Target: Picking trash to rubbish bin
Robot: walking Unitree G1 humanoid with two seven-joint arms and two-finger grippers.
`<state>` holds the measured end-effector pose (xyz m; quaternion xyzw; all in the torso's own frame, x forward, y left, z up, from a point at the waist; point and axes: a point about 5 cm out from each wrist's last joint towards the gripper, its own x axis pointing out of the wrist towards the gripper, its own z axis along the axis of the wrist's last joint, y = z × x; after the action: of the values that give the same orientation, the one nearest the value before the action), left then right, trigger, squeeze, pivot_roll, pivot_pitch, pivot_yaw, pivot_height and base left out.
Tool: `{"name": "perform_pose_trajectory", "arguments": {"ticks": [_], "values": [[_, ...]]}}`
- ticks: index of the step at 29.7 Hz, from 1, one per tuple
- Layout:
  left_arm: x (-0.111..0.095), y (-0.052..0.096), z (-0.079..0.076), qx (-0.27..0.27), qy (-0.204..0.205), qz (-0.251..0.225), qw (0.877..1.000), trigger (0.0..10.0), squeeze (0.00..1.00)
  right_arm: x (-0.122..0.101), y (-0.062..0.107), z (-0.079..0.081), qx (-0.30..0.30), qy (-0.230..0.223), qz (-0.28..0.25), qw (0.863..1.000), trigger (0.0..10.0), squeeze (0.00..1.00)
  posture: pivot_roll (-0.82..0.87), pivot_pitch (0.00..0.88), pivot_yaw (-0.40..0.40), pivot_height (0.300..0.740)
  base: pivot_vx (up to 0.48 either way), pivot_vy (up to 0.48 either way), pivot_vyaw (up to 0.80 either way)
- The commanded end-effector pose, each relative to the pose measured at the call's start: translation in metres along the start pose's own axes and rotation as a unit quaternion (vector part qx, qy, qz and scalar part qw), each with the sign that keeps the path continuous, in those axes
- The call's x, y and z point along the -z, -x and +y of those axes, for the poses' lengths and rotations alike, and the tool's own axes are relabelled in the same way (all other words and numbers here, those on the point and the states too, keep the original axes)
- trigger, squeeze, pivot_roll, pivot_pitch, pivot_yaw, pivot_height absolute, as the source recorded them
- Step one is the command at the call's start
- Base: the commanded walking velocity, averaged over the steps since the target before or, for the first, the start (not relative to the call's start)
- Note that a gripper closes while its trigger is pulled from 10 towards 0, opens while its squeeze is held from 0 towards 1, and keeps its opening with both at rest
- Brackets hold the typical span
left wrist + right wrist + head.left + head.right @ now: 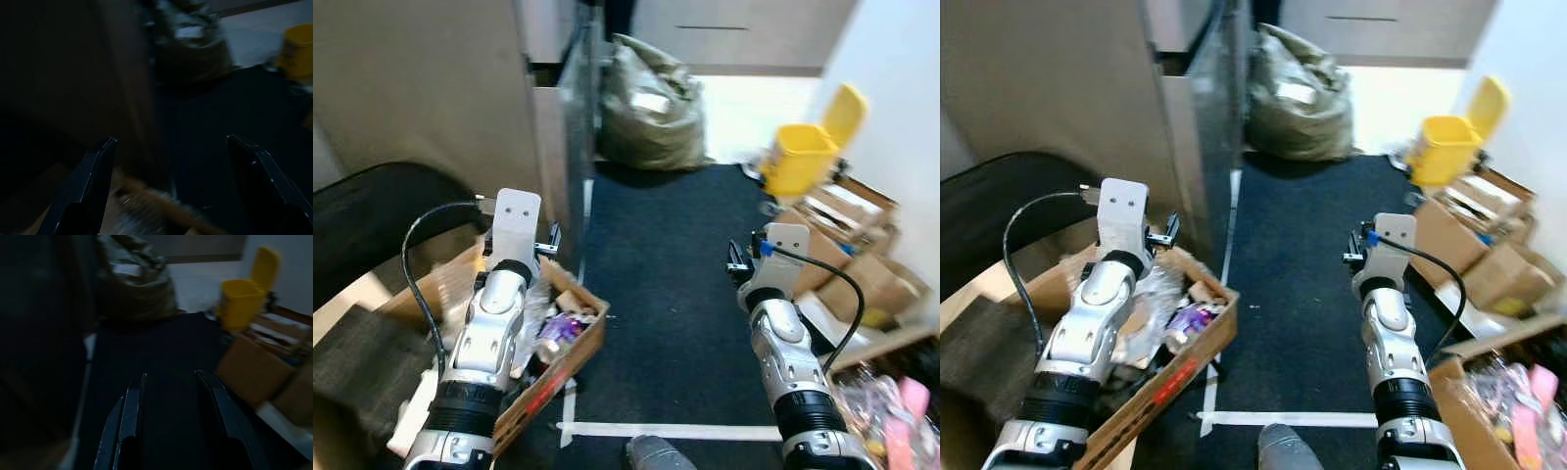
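A yellow rubbish bin with its lid up stands at the far right of the dark carpet. On the floor at my left, an open cardboard box holds wrappers and other mixed trash. My left gripper hangs over that box's far end, open wide with nothing between its fingers. Over the carpet to the right, my right gripper is open more narrowly and holds nothing. A stuffed olive bag sits at the far end of the carpet.
A grey cabinet and a black chair close off the left. Cardboard boxes line the right wall, one at the near right holding pink items. White tape crosses the near carpet.
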<state>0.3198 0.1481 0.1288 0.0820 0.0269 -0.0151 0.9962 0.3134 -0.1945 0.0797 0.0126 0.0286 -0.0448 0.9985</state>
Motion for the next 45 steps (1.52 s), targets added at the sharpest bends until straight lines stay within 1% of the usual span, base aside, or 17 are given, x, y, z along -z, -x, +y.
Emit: {"name": "perform_pose_trajectory", "arguments": {"ticks": [1,11,19,29,38,45], "values": [[0.003,-0.001,-0.003,0.01,-0.009,0.005,1.0,10.0,0.0,0.003,0.001,0.002,-0.001,0.003,0.008,1.0,10.0,0.0,-0.07,0.0,-0.01,0.74,0.0,0.0,-0.8],[0.004,-0.001,-0.006,0.016,-0.01,0.005,1.0,10.0,0.0,0.007,0.003,0.005,-0.001,0.003,0.016,1.0,10.0,0.0,-0.06,0.0,-0.012,0.74,0.0,0.0,-0.8],[0.006,0.001,-0.009,0.032,-0.006,0.011,0.999,10.0,0.0,0.01,0.004,0.005,-0.002,0.002,0.022,1.0,10.0,0.0,-0.06,0.0,-0.013,0.74,0.0,0.0,-0.8],[0.012,0.004,-0.011,0.048,-0.019,0.022,0.998,10.0,0.0,0.021,0.012,-0.003,0.014,0.012,0.044,0.999,10.0,0.0,-0.06,0.0,-0.002,0.74,0.0,0.0,-0.8],[0.012,0.004,-0.011,0.048,-0.019,0.02,0.998,10.0,0.0,0.022,0.013,-0.007,0.019,0.017,0.047,0.999,10.0,0.0,-0.06,0.0,-0.002,0.74,0.0,0.0,-0.8],[0.016,0.007,-0.011,0.049,-0.019,0.027,0.998,10.0,0.0,0.021,0.013,-0.008,0.024,0.018,0.048,0.998,10.0,0.0,-0.06,0.0,-0.003,0.74,0.0,0.0,-0.8]]}}
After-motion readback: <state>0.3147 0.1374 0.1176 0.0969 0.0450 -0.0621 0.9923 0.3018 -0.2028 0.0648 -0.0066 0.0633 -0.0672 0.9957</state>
